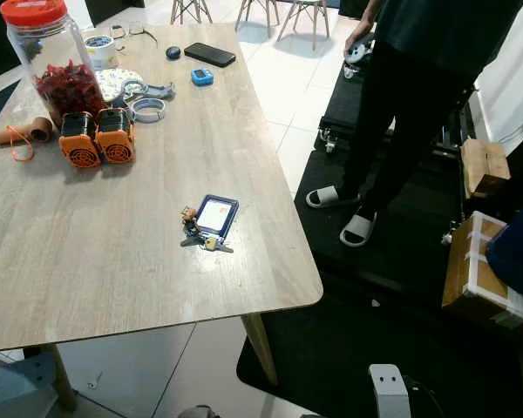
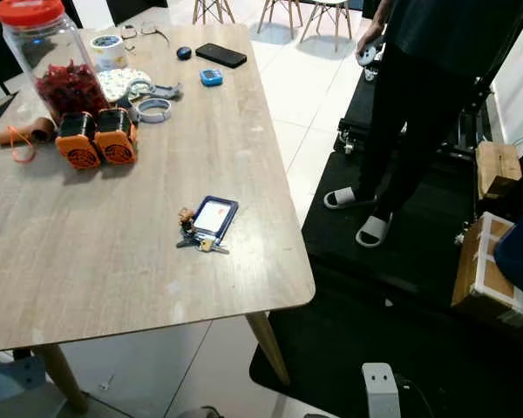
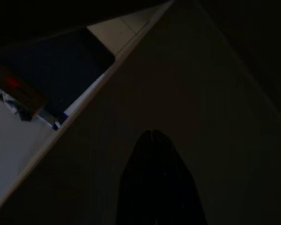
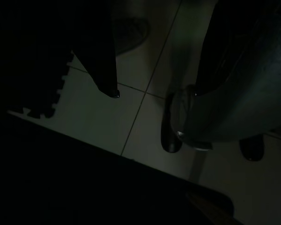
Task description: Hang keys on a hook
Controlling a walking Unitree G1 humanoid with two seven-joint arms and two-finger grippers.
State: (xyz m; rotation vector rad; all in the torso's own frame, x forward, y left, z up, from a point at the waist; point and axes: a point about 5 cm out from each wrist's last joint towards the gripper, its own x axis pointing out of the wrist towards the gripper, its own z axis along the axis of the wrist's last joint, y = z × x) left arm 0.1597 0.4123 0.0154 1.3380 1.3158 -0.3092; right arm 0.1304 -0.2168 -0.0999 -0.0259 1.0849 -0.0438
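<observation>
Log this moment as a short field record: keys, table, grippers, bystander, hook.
keys: bunch with a blue card holder, lying flat near the table's right edge, untouched
table: light wood; at its far left stand a red-lidded jar and two orange units; black phone at far end
left gripper: fingers together, hanging in shade
right gripper: fingers apart, over floor tiles
person: standing on black mat right of table
hook: not seen
</observation>
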